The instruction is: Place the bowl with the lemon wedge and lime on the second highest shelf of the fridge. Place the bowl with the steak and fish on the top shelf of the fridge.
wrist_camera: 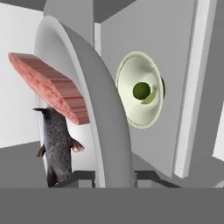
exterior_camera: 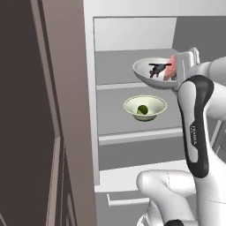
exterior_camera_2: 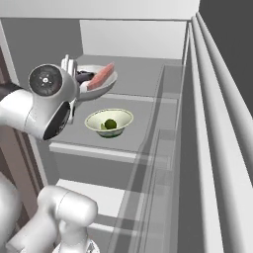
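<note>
**Q:** Jaws first: how did they stand?

**A:** The two-finger gripper (wrist_camera: 113, 177) was clamped on the rim of the grey bowl (exterior_camera: 148, 73), one dark fingertip on each side of the bowl's wall in the hand view. The white arm with dark joints (exterior_camera: 196, 128) reached up from below into the open fridge (exterior_camera: 90, 101).

**Q:** What was in that grey bowl?

**A:** A pinkish-red flat slab of steak (wrist_camera: 48, 87) and a dark grey fish with thin fins (wrist_camera: 57, 146). In the hand view the steak leaned against the bowl's inner wall, with the fish just beside it. In the right base view the steak (exterior_camera_2: 101, 75) stuck out over the rim.

**Q:** Where was the bowl in the fridge?

**A:** It was at the level of the top shelf (exterior_camera: 119, 66), toward the shelf's front edge. Whether it rested on the panel or hung just above it, I could not tell.

**Q:** And the other bowl?

**A:** The cream-coloured round bowl (exterior_camera: 145, 107) sat upright on the second highest shelf (exterior_camera: 110, 114), below the grey bowl. A small dark green lime (exterior_camera: 142, 109) lay in its middle. The pale yellow-green lemon wedge (wrist_camera: 151, 97) touched the lime in the hand view.
</note>
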### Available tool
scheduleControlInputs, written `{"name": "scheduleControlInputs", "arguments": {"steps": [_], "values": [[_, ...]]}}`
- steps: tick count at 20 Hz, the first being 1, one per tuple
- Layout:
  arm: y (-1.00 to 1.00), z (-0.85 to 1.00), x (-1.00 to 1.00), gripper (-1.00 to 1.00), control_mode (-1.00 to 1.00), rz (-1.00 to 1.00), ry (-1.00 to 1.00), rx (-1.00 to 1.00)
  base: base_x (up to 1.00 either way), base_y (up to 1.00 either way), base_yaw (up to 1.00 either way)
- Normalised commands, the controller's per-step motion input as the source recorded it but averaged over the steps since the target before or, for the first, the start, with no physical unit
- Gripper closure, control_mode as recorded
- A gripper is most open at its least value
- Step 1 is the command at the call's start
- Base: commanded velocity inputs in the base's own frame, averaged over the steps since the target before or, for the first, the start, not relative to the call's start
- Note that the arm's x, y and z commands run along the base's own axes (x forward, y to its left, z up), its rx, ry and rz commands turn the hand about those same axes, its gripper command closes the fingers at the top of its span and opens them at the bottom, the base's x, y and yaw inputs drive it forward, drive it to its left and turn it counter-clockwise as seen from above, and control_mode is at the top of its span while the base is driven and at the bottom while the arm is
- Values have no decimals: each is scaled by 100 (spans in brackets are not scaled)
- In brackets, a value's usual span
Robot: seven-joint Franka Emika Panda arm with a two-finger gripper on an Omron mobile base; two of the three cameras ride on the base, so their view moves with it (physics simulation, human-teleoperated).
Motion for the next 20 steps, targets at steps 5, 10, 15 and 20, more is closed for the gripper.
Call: {"name": "scheduleControlInputs", "arguments": {"steps": [5, 10, 15, 20], "values": [[-3, 0, 100, 100, -100, 0, 0, 0, 0, 0, 0], [0, -9, 100, 100, -100, -2, 0, -1, 0, 0, 0], [-1, 0, 100, 100, -100, -6, 0, 0, 0, 0, 0], [-5, 0, 100, 100, -100, -5, 0, 0, 0, 0, 0]]}}
